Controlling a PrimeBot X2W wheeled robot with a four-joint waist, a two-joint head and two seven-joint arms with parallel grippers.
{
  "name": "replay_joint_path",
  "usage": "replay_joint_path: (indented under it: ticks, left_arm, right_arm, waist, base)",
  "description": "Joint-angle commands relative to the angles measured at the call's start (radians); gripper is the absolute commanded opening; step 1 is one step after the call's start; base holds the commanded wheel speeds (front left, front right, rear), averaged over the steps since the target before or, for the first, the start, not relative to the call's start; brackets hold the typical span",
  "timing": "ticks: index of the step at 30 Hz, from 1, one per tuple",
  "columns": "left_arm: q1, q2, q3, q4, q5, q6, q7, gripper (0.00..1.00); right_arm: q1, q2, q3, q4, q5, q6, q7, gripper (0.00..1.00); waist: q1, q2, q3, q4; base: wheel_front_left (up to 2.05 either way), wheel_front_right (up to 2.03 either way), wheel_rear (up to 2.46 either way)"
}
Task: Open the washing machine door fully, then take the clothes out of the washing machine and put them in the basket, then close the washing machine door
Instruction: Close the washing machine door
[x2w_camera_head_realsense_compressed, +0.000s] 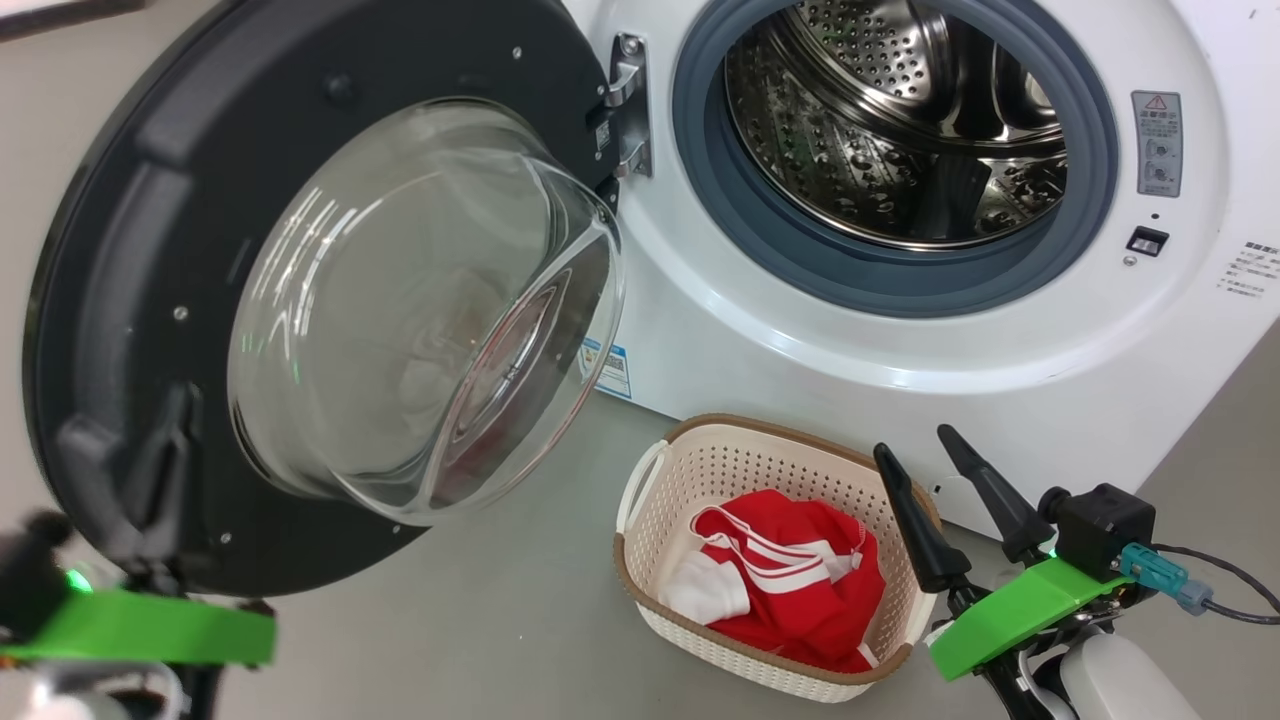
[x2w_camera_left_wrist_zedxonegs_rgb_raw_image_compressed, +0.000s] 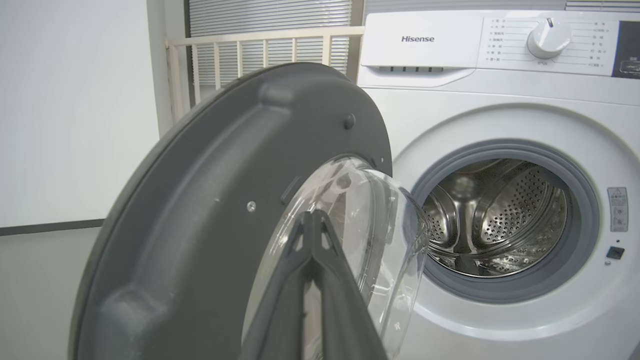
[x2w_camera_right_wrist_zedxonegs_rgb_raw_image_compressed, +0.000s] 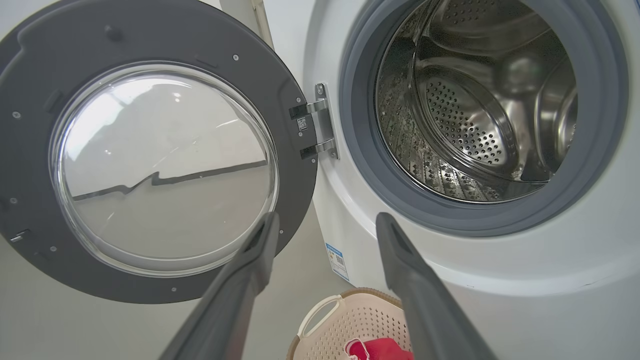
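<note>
basket: cream perforated plastic basket (x2w_camera_head_realsense_compressed: 740, 465) with rounded corners, a brown woven-look rim and loop handles. It sits on the grey floor (x2w_camera_head_realsense_compressed: 500, 600) just near of the washer, below the opening.
in it: the clothes (x2w_camera_head_realsense_compressed: 800, 590), a bright red bundle with white stripes and a white bit on its left, lying low inside.
washing machine: big glossy white washing machine (x2w_camera_head_realsense_compressed: 760, 330) at the far right, with a small blue label (x2w_camera_head_realsense_compressed: 610, 365) at its lower left corner.
drum: the drum (x2w_camera_head_realsense_compressed: 880, 150) is shiny perforated steel with raised ribs, ringed by a smooth grey rubber gasket (x2w_camera_head_realsense_compressed: 700, 130).
door: the washing machine door (x2w_camera_head_realsense_compressed: 130, 300) is swung wide open to the left on a metal hinge (x2w_camera_head_realsense_compressed: 630, 100). It's a matte dark round frame with a bulging clear glass bowl (x2w_camera_head_realsense_compressed: 400, 320) sticking out toward us.
left gripper: near left, by the door's lower edge. The left gripper (x2w_camera_left_wrist_zedxonegs_rgb_raw_image_compressed: 312, 220) has its two dark fingers pressed together with nothing between them.
right gripper: near right, beside the basket. The right gripper (x2w_camera_head_realsense_compressed: 915, 443) has its fingers spread well apart, empty, on a green bracket (x2w_camera_head_realsense_compressed: 1020, 610).
hard to see: from the head camera the left gripper is a blur cut off by the edge. One right finger covers part of the basket's right rim. Can't tell if the left fingers touch the glass.
</note>
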Motion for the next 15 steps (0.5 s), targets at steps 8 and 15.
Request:
replay_joint_path:
  ticks: [8,15]
  left_arm:
    - [-0.16,0.126,0.158,-0.106,-0.143,-0.049,0.108,0.0]
    - [-0.276,0.171,0.276,-0.048,-0.319,-0.078,0.187,0.0]
  right_arm:
    - [0.0,0.01,0.018,-0.023,0.004,0.002,-0.012,1.0]
    - [-0.004,0.014,0.024,-0.022,0.005,0.002,-0.012,1.0]
  waist:
    - [0.0,-0.0001,0.001,0.012]
    - [0.0,-0.0001,0.002,0.005]
  base:
    - [0.0,0.0,0.0]
    - [0.0,0.0,0.0]
